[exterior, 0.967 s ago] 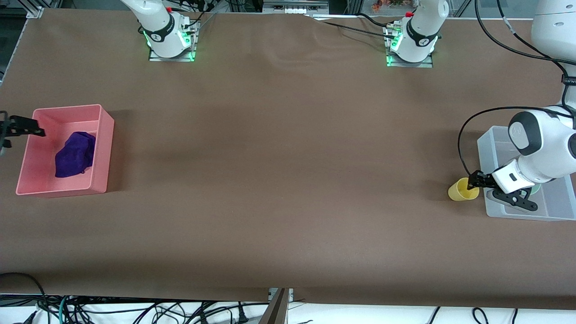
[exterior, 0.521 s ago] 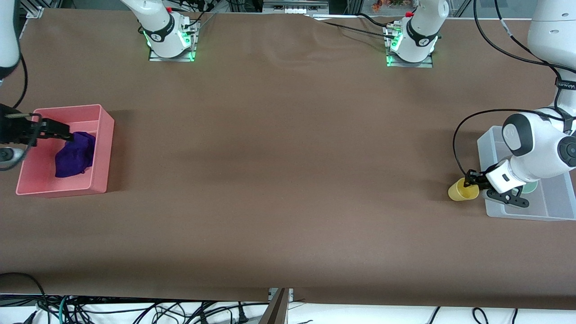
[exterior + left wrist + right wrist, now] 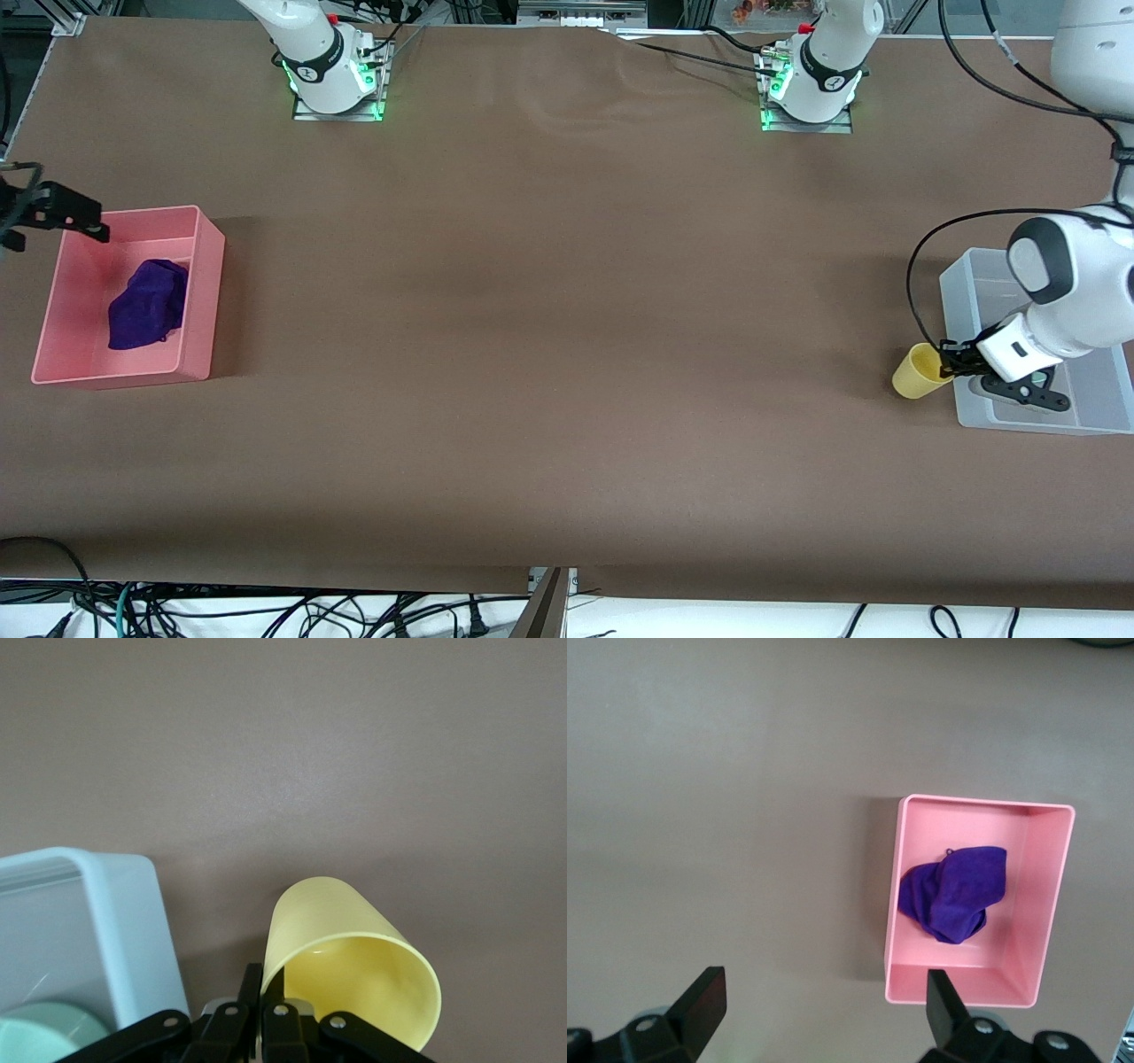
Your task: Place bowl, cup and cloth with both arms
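Two bins sit at the bench (image 3: pixel 567 354) ends: the pink bin (image 3: pixel 199 292) holds the purple cloth (image 3: pixel 148 303); the clear bin (image 3: pixel 970 354) holds the mint bowl (image 3: pixel 44 1036). Left end effector (image 3: pixel 952 363) grips the tilted yellow cup (image 3: pixel 917 372) beside the clear bin; right end effector (image 3: pixel 824 1005) hangs spread wide above the pink bin.

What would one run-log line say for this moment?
left gripper: shut on cup, tilted beside clear bin | right gripper: open above pink bin | cloth: in pink bin

Two white jointed robot arms with black grippers

The left arm (image 3: pixel 1067 297) has glossy white rounded shells, a grey round joint cap, a looping black cable and black fingers (image 3: pixel 266 1028) with silver screws; both round bases (image 3: pixel 337 80) glow green beneath black collar bands.
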`<state>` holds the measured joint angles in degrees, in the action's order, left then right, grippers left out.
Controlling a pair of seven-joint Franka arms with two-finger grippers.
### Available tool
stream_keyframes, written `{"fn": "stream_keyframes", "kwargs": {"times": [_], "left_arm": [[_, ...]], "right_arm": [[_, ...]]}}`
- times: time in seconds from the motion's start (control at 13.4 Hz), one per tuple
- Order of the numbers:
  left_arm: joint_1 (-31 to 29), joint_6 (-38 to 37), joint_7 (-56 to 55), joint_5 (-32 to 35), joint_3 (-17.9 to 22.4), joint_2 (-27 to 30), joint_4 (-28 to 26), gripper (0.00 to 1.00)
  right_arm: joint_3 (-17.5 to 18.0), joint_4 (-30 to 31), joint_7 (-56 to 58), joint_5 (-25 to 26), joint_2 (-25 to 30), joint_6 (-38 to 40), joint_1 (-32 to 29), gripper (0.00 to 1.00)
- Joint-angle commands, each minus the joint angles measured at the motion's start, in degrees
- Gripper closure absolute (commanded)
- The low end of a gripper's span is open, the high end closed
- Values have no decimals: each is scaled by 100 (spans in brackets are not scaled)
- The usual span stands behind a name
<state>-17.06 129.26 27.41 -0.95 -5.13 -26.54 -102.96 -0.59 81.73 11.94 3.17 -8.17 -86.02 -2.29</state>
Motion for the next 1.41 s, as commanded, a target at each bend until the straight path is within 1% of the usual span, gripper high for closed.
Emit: {"fn": "stream_keyframes", "kwargs": {"times": [0.0, 0.07, 0.15, 0.22, 0.3, 0.37, 0.45, 0.6, 0.74, 0.97, 1.04, 1.12, 1.19, 1.34], "left_arm": [[-60, -1791, 1, -54, 55, 325, 817, 100], [-104, -2382, 62, -2, 212, 351, 1065, 100], [-113, -2684, 123, 199, 362, 413, 1224, 100], [-139, -2713, 376, 566, 381, 431, 1251, 100], [-244, -2591, 710, 1014, 381, 405, 1260, 100], [-315, -2103, 948, 1383, 390, 387, 1252, 100], [-402, -1689, 1055, 1561, 398, 343, 1191, 100], [-439, -1134, 1091, 1598, 608, 37, 1068, 100], [-447, -641, 1108, 1607, 758, -131, 770, 100], [-456, -455, 1100, 1607, 829, -290, 540, 100], [-456, -420, 1091, 1607, 829, -316, 531, 83], [-456, -411, 1091, 1598, 820, -316, 531, 24], [-456, -419, 1082, 1589, 829, -299, 531, 0], [-447, -498, 1073, 1555, 820, -176, 583, 0]], "right_arm": [[112, 159, -227, -9, 202, 121, -61, 0], [120, 159, -253, -9, 202, 121, -61, 0], [121, 159, -332, -9, 211, 121, -61, 0], [121, 142, -350, -1, 185, 121, -61, 0], [121, 81, -324, 8, 124, 138, -61, 0], [121, 28, -289, 17, 54, 217, -61, 0], [129, -68, -289, 43, 1, 226, -53, 0], [129, -87, -280, 52, -17, 209, -52, 0], [121, -87, -280, 52, -17, 191, -52, 0], [121, -87, -271, 61, -26, 182, -52, 0], [121, -96, -271, 61, -26, 174, -52, 0], [129, -96, -271, 61, -35, 165, -52, 0], [121, -96, -271, 61, -35, 174, -52, 0], [121, -96, -271, 61, -35, 174, -52, 0]]}}
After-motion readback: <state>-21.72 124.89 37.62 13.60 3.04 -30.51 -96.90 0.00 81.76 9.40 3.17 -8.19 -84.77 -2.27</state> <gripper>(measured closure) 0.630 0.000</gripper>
